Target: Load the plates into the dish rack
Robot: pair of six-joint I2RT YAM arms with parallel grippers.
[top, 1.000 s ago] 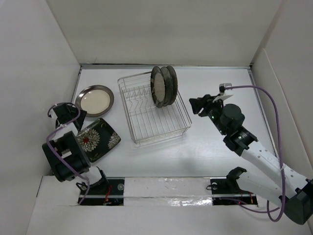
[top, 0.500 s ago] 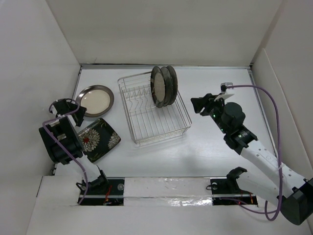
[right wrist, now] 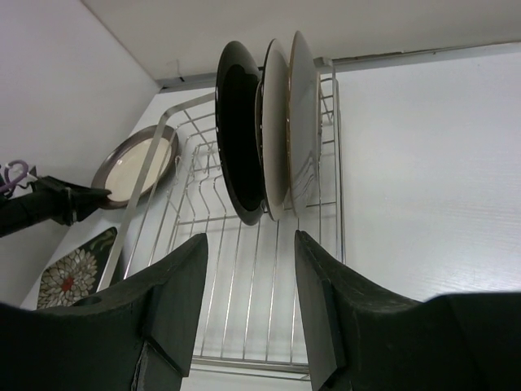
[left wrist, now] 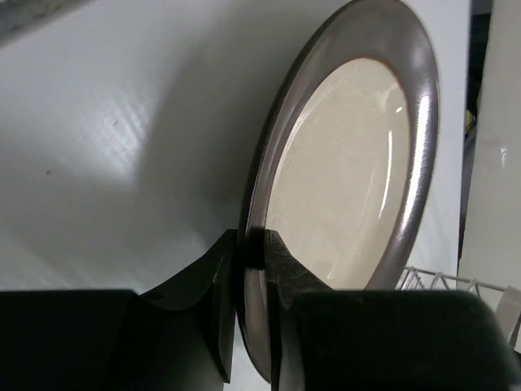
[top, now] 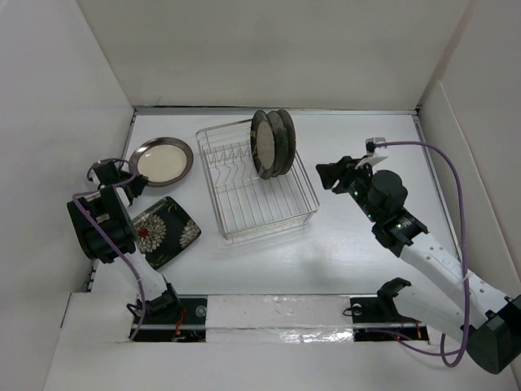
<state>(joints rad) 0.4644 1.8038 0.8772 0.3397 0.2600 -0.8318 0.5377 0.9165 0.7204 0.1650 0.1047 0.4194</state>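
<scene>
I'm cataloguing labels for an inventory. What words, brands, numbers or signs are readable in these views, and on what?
None can be read.
The beige plate in the left gripper, the square floral plate and the three plates standing in the dish rack bear no lettering.
The white tag by the right wrist is too small to read.

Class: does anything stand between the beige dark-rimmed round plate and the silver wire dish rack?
Nothing visible: only bare table lies between the beige dark-rimmed round plate and the silver wire dish rack; the square black floral plate lies aside.
</scene>
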